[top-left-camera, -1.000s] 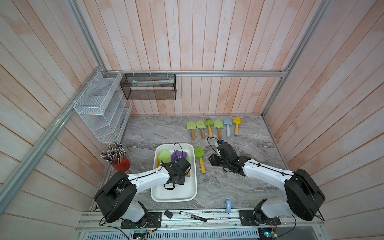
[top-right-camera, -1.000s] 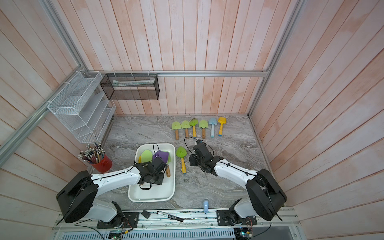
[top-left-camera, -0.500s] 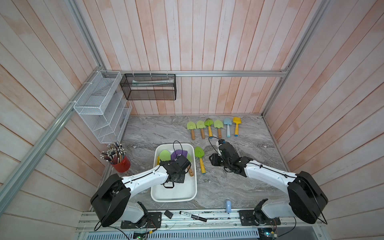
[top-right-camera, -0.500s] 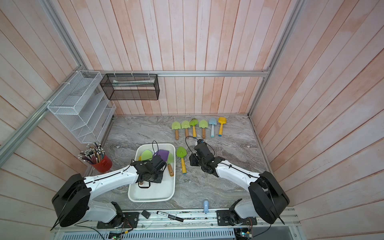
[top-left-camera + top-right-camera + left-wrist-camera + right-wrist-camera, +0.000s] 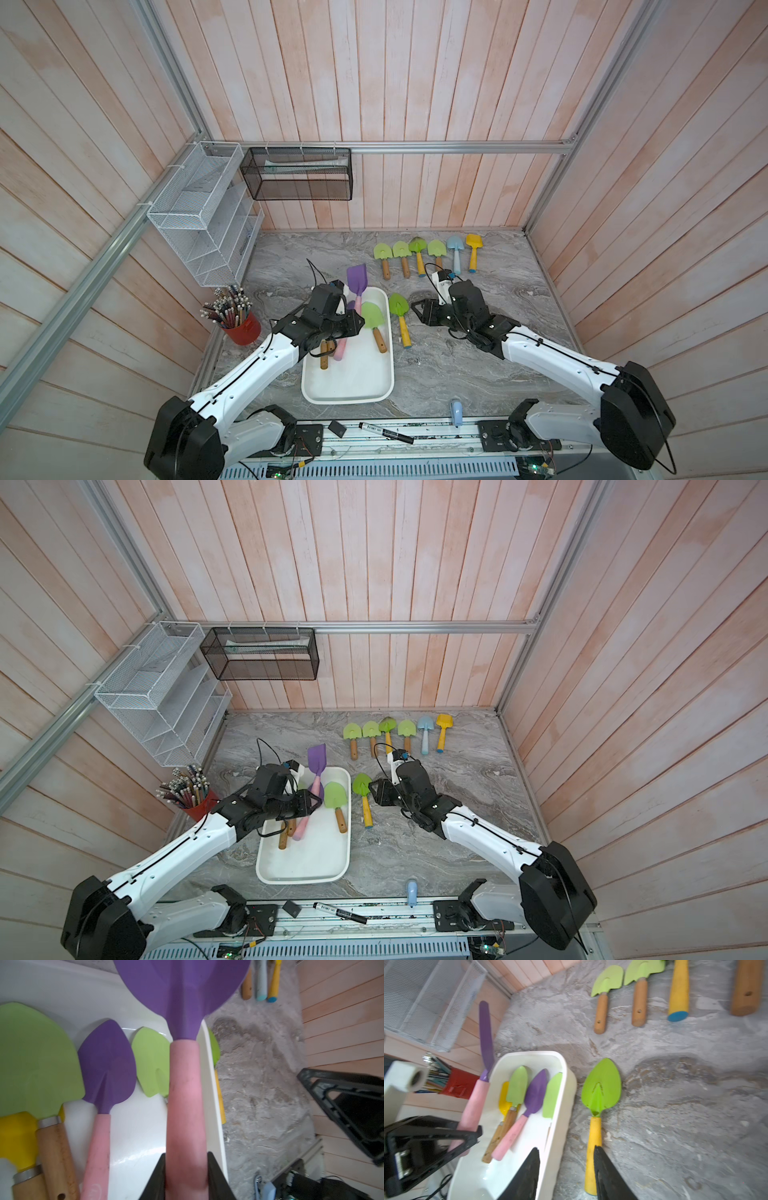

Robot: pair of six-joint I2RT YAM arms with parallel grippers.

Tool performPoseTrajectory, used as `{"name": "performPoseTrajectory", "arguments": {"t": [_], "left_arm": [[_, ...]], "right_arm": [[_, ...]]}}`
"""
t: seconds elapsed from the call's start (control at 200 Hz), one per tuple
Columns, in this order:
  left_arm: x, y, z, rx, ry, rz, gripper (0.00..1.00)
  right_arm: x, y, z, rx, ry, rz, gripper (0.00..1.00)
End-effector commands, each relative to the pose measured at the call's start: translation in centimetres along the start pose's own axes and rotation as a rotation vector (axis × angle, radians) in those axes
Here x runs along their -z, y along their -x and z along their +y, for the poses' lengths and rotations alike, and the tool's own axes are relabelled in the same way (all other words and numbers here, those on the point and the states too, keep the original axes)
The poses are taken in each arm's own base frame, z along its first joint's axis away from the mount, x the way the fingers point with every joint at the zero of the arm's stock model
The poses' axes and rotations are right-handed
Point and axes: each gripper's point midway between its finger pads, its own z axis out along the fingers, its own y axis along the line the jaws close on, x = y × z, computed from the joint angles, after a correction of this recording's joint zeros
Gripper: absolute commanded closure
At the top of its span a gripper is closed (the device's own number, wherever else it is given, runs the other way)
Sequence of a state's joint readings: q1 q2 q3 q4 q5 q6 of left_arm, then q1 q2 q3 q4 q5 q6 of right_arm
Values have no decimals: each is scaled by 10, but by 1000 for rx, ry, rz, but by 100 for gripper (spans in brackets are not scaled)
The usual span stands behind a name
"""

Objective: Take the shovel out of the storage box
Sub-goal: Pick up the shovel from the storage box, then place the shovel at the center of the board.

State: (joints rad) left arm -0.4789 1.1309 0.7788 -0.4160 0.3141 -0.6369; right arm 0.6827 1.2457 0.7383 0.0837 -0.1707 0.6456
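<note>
Left gripper (image 5: 187, 1155): fingers pinched on the pink handle of the purple shovel (image 5: 357, 277). In both top views this shovel sits at centre frame, held up above the storage box (image 5: 353, 380), its blade showing past the box's upper rim. The box stands at lower centre on the grey table (image 5: 478, 374). Inside it lie a wooden-handled green shovel (image 5: 371, 316), a second purple shovel (image 5: 107, 1064) and a yellow shovel (image 5: 503, 1101). Right gripper (image 5: 566, 1149): fingers part open, poised over the yellow-handled green shovel (image 5: 601, 1084), which lies on the table just right of the box. The fingers are not touching the handle. A row of six shovels (image 5: 436, 248) lies at upper centre of the table.
</note>
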Motion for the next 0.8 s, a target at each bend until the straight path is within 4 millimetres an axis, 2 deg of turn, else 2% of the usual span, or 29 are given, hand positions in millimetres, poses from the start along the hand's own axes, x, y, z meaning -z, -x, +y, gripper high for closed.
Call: {"name": "performPoseTrajectory", "arguments": {"t": [0.0,0.185,0.295,0.535,0.795], "left_arm": [[13,12,-43,38,-307,-12,88],[27,19,-60,114,-527,-17,88],[32,19,-71,128,-615,-12,88],[46,19,-85,126,-734,-21,88],[52,17,-91,126,-794,-23,88]], "right_arm": [[11,11,44,-6,243,-41,52],[18,21,80,-38,448,-47,45],[16,29,97,-48,536,-36,43],[3,39,112,-102,656,-6,42],[-6,47,131,-158,795,27,43]]}}
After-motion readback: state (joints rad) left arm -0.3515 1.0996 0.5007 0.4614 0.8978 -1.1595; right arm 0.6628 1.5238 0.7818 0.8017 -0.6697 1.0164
